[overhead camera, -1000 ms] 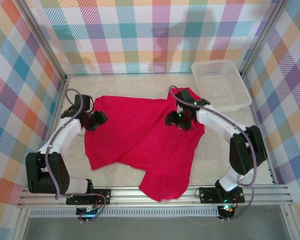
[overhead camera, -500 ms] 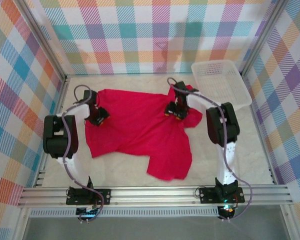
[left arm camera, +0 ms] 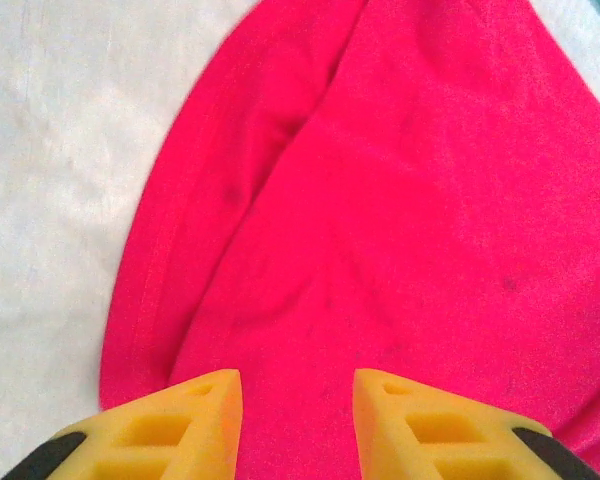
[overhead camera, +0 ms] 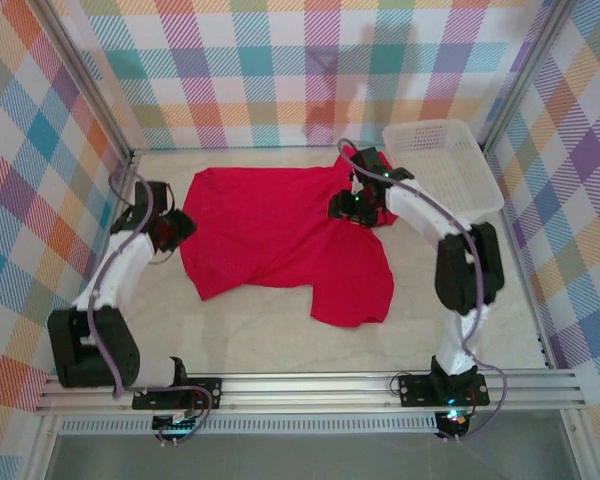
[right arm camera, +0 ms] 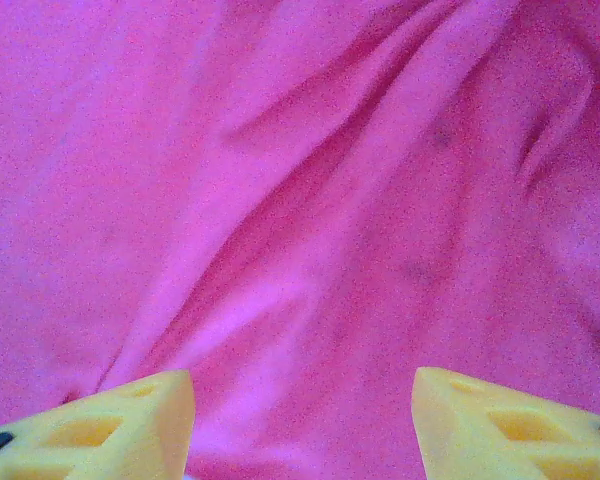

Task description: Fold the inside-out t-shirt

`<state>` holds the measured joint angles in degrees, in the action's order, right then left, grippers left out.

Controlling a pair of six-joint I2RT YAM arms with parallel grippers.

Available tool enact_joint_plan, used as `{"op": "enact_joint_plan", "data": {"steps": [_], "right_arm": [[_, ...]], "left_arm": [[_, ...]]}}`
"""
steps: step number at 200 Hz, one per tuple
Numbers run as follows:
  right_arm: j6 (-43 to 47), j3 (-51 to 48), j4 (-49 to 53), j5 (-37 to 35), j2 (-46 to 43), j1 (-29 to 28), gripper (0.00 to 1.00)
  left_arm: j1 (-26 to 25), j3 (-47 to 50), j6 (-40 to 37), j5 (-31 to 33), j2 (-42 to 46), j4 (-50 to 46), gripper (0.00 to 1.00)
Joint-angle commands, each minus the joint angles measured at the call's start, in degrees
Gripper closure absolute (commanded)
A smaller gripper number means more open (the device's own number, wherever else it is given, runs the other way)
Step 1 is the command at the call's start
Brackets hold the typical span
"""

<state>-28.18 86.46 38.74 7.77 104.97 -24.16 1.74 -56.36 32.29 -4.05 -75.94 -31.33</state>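
**Red t-shirt spread out, both grippers open over it**

We see the inside-out t-shirt (overhead camera: 280,230) lying spread on the table (overhead camera: 230,330), in the far half, between the two arms; most of it is flat, and one part reaches toward the near edge, a little to the right of the centre. The left gripper (overhead camera: 173,228) stands at the left edge of the shirt; in the left wrist view its yellow fingers (left arm camera: 195,415) are a narrow gap apart, and nothing is held between them; beyond them lies the red cloth with its hemmed border, and the bare table is to the left of this border. The right gripper (overhead camera: 358,207) is over the far right part of the shirt, near the white basket (overhead camera: 420,128) in the far right corner; in the right wrist view its fingers (right arm camera: 130,420) stand wide apart above wrinkled cloth; no fabric is pinched between them.
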Motion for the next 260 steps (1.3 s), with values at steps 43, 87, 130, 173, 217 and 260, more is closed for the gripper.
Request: {"op": "enact_joint_plan", "data": {"steps": [43, 87, 130, 173, 217, 260], "right_arm": [[-2.66, -14.89, -4.00, 3.59, -9.16, 0.50, 0.41], [-3.40, -22.20, -3.90, 3.50, -13.09, 0.34, 0.41], [-3.08, -24.69, -2.14, 2.35, -15.64, 0.34, 0.40], [-2.56, -21.77, 0.28, 1.31, -17.08, 0.35, 0.38], [-2.23, -19.51, 1.90, 0.67, -17.71, 0.56, 0.37], [-2.14, -19.39, 2.22, 0.23, -17.74, 0.74, 0.39]], "left_arm": [[-5.18, 13.47, 2.60, -2.96, -0.81, 2.24, 0.60], [-4.86, 10.62, 2.12, 0.90, -2.91, 5.31, 0.55], [-3.52, 6.24, 0.01, 3.49, -10.45, 5.84, 0.54], [-2.81, 2.54, -1.40, 6.10, -15.30, 4.37, 0.54], [-2.72, 2.28, -1.23, 5.71, -18.11, 5.64, 0.54], [-2.62, 2.51, -0.01, 3.64, -19.34, 7.55, 0.61]]}}
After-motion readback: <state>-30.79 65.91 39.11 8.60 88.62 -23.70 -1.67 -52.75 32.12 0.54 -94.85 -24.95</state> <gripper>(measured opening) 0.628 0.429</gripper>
